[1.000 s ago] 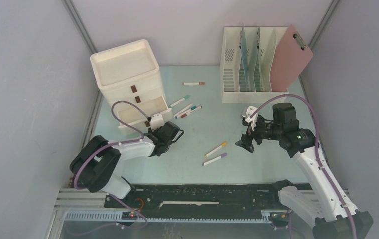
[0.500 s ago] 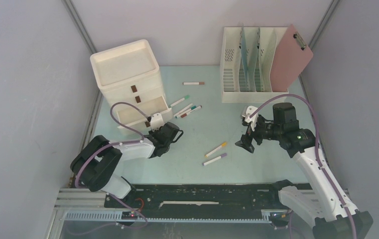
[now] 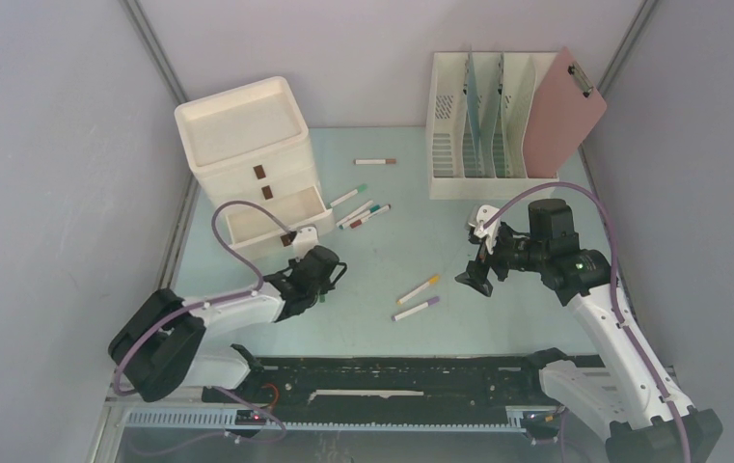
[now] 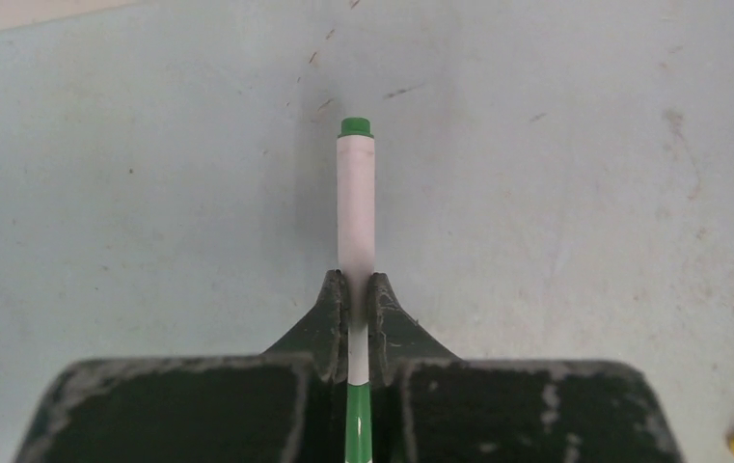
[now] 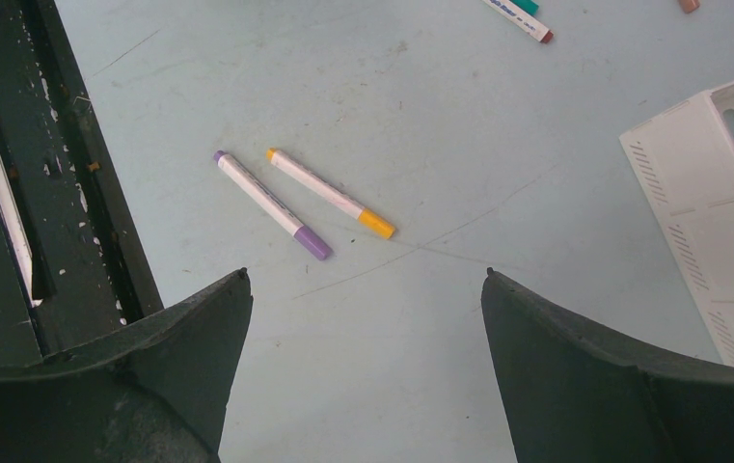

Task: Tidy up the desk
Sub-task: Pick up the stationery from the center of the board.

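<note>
L gripper [image 4: 358, 323] is clamping tight on a green pen [image 4: 355, 193], fingers pinching the barrel near its green rear section, w/ most of the white body and the green tip sticking out ahead. Whether the pen is resting on the desk [image 3: 363, 323] or riding just above it can't be told. R gripper [image 5: 367, 289] is hanging wide open and empty over a purple pen [image 5: 264, 203] and a yellow pen [image 5: 329, 193], which are lying side by side, close but apart. Step in hand is prob. the pick-up of the green pen for stowing, likely in the open bottom drawer [image 3: 261, 230] of the drawer unit [image 3: 247, 130] just behind the L arm. Doing it well is looking like: lifting straight up before swinging, keeping the pen level since the off-centre grip is leaving a long end free to droop or twist, clearing the drawer's front lip, & letting go low inside so nothing is bouncing out. The desk is lying flat under both arms, filling the floor btw the grey walls, w/ the drawer unit at back L and a file rack [image 3: 483, 125] at back R. It is pale mint-green and smooth, showing fine scratches & dark specks close up, w/ a black slotted rail [image 3: 392, 371] running along the front edge and more pens [image 3: 363, 212] scattered mid-desk.
</note>
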